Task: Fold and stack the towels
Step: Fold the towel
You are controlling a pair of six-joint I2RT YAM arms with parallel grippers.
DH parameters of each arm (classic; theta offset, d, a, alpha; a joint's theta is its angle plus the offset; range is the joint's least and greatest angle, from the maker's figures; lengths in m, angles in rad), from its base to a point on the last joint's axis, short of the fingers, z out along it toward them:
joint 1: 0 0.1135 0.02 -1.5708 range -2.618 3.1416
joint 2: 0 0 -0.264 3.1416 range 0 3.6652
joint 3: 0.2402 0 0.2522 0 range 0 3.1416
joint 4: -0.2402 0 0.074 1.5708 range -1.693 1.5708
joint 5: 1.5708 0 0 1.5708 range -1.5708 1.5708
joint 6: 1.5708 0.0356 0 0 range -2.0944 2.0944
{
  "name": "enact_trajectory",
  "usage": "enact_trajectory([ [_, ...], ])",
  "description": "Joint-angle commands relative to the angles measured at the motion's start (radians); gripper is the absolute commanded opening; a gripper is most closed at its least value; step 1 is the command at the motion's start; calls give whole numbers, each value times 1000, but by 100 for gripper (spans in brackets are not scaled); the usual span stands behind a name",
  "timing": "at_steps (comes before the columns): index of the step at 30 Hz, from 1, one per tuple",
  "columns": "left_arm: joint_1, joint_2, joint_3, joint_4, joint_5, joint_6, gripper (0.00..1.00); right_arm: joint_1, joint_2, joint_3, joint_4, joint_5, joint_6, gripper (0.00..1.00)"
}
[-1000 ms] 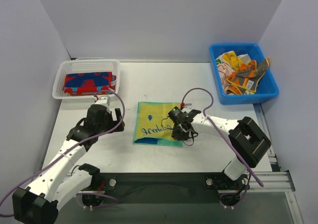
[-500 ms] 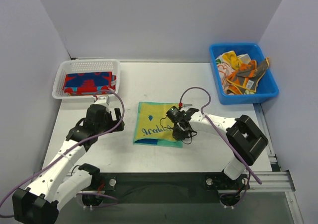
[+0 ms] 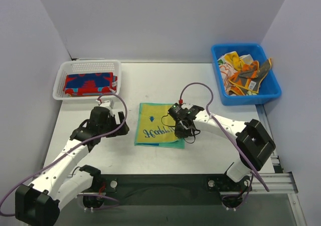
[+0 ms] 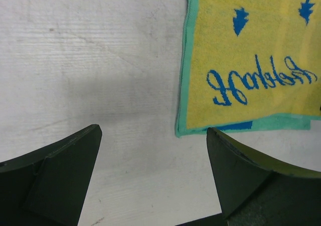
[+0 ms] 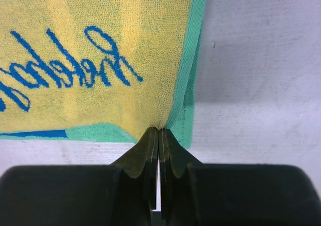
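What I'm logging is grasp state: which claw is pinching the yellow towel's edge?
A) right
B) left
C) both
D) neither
A: the right claw is shut on the edge of the yellow towel, while the left claw hangs open above the table beside it.

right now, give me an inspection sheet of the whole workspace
surface: white table, faintly scuffed
job's things: yellow towel flat at centre; red-and-blue towel folded in white basket; crumpled towels in blue bin
clutter: nothing seen
grippers: left gripper open over bare table beside the yellow towel; right gripper shut on its teal edge
cables: purple cables looping off both arms
surroundings: pale walls
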Motion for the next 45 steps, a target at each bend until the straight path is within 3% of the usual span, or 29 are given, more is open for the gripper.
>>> enact_trajectory([
  [1, -8, 28, -32, 50, 88, -70, 97, 8, -23, 19, -72, 31, -32, 1],
  [8, -80, 110, -67, 117, 121, -148, 93, 11, 29, 37, -69, 12, -61, 0],
  [13, -159, 195, -61, 176, 92, -211, 84, 11, -3, 51, -74, 6, -84, 0],
  [14, -170, 226, -52, 188, 82, -217, 77, 11, -14, 53, -72, 0, -85, 0],
  [23, -224, 372, -8, 219, 19, -234, 51, 11, -62, 28, -71, -28, -95, 0],
  [32, -227, 432, 5, 226, -2, -242, 48, 11, -65, 4, -69, -40, -107, 0],
  [37, -227, 455, 6, 231, -5, -248, 42, 11, -65, -1, -69, -40, -110, 0],
  [40, -227, 467, 3, 231, 1, -248, 34, 9, -74, -6, -72, -42, -110, 0],
  [45, -227, 458, -11, 231, 1, -253, 10, 9, -94, -6, -74, -52, -110, 0],
])
